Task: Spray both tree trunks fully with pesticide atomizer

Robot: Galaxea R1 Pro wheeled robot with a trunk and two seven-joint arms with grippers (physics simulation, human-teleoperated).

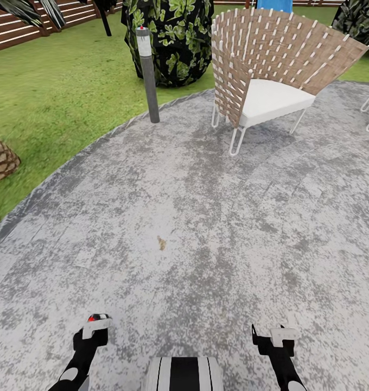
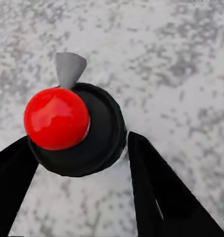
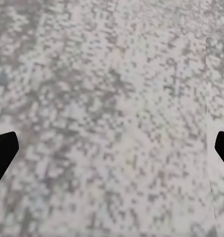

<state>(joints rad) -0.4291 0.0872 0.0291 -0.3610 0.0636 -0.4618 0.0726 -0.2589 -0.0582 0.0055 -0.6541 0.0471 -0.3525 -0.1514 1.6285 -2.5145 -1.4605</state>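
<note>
The pesticide atomizer (image 2: 57, 118) sits between the black fingers of my left gripper (image 2: 77, 148), which is shut on it. I see its red round top, a dark collar and a grey nozzle. In the head view the left gripper (image 1: 95, 328) hangs low over the grey paving, a red speck of the atomizer (image 1: 96, 317) peeking above it. My right gripper (image 1: 274, 334) is open over bare stone, and its finger tips stand far apart around the right gripper (image 3: 112, 148) centre. Both trees and their trunks are partly in view.
A woven wicker chair (image 1: 271, 65) with a white seat stands ahead right. A grey bollard lamp (image 1: 148, 70) marks the patio (image 1: 179, 217) edge. A leafy bush (image 1: 168, 38), lawn (image 1: 54, 98), a scaly palm stump (image 1: 0, 157) and the slat fence (image 1: 21, 27) lie beyond.
</note>
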